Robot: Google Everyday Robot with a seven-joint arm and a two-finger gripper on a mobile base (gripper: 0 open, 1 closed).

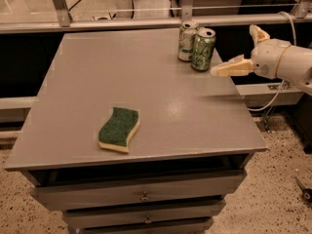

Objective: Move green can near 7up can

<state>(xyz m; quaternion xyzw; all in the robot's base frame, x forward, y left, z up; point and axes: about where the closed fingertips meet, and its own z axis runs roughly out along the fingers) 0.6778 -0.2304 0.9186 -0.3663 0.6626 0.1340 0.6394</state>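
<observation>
The green can (203, 49) stands upright at the far right of the grey table (146, 82). The silver-white 7up can (186, 41) stands right beside it, just behind and to its left, touching or nearly so. My gripper (235, 50) is to the right of the green can, over the table's right edge. It is open and empty. One pale finger (233, 68) points toward the green can without touching it, and the other (258, 33) sticks up behind.
A green sponge with a yellow underside (118, 128) lies at the front left of the table. Drawers (141, 196) sit under the tabletop. A metal rail (122, 23) runs behind the table. A cable (273, 99) hangs at the right.
</observation>
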